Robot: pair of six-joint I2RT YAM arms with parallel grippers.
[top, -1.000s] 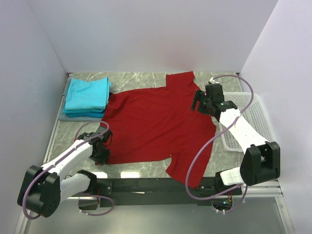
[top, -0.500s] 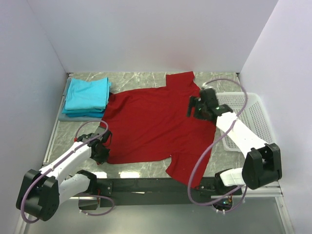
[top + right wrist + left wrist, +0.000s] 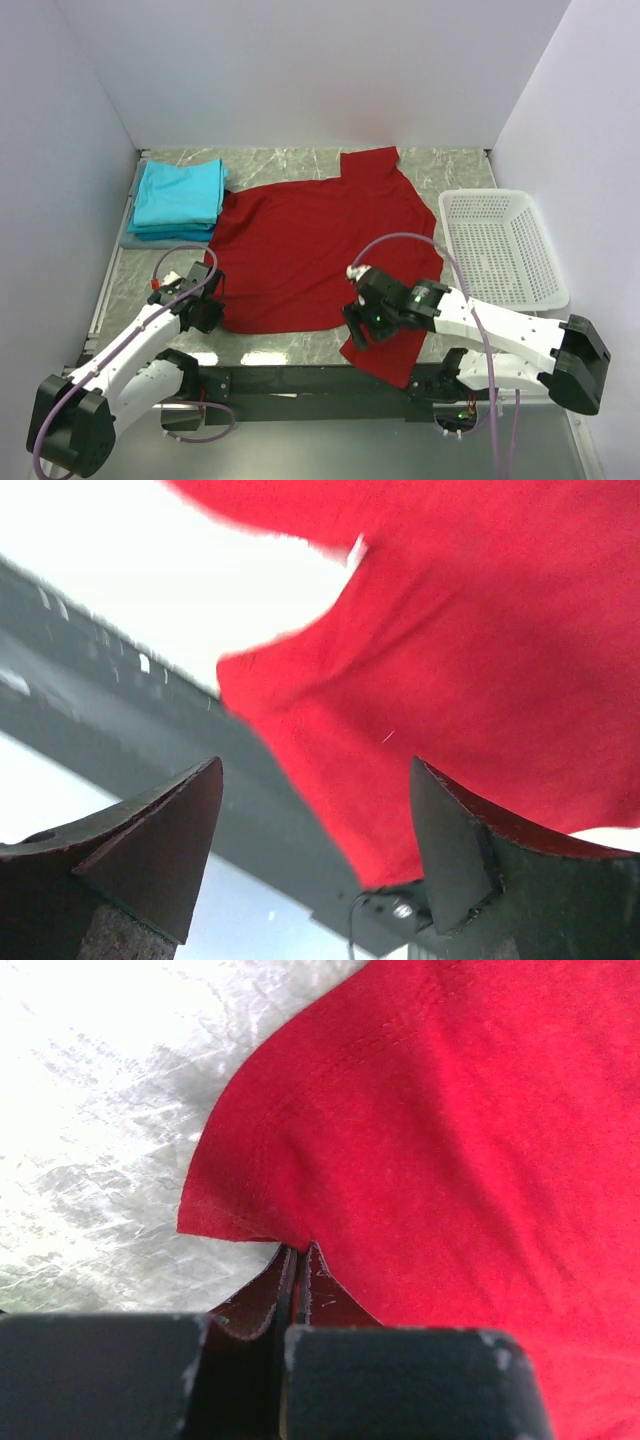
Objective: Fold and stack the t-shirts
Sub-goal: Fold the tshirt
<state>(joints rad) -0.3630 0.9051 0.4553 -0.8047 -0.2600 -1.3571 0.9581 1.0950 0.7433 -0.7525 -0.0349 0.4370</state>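
— Where's the red shirt (image 3: 300, 240)?
— Spread mid-frame, with the teal stack (image 3: 180, 195) upper left. My left gripper (image 3: 298, 1257) pinches its lower-left hem; from above that corner is hidden. My right gripper (image 3: 315, 770) gapes over the blurred lower sleeve.

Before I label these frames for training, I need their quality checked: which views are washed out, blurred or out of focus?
Top external: evenly lit and sharp across the red t-shirt. Left wrist: table glares white at upper left, shirt stitching crisp, left pincer soft. Right wrist: shirt edge smeared, background blown out, right pincer dark.
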